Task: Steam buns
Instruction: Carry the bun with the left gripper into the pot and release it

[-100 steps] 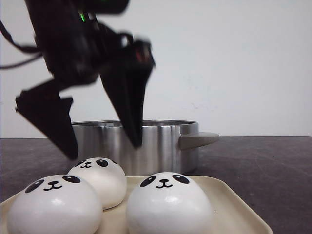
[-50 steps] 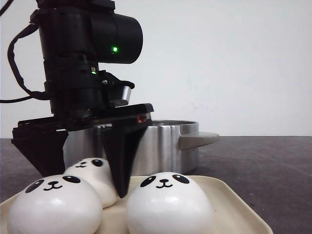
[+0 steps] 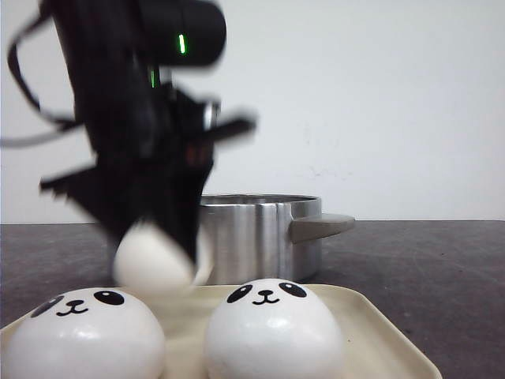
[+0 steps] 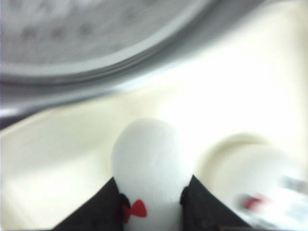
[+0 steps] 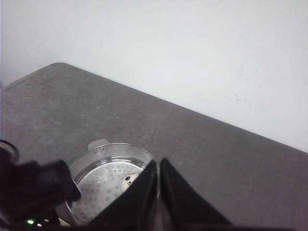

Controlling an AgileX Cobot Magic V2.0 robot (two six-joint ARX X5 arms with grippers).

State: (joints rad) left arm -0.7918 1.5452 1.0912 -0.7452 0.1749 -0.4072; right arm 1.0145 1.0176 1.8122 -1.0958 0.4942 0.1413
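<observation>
In the front view the left gripper [image 3: 158, 245] had closed on one of the buns [image 3: 154, 264] and carried it clear of the cream tray [image 3: 379, 332]. Half a second before, that bun had sat at the back of the tray between the spread fingers; now it hung blurred in the lower left of the frame, above the tray and in front of the steel pot [image 3: 260, 237]. The blur over the arm suggested it was moving fast. The left wrist view showed the same hold: the bun [image 4: 149, 163] was pinched between two dark fingers [image 4: 204, 207] at the bottom centre of the picture, the jaws drawn in to the bun's width, with the pot's rim [image 4: 120, 57] sweeping across the upper part of the frame.

Two buns remained on the tray in the front view, one at the lower left [image 3: 79, 335] and one at the lower centre [image 3: 272, 332], both face forward. The right wrist view looked down from high up on the pot [image 5: 113, 178] in the lower left of its frame, and a small panda face [image 5: 129, 180] showed on the perforated steamer plate inside, so one bun appeared to be in already. The right gripper [image 5: 159, 192] hung well above the table with its fingers pressed together and nothing between them.

The pick seemed to have succeeded; the carry over the rim and the release into the pot were judged to come next
</observation>
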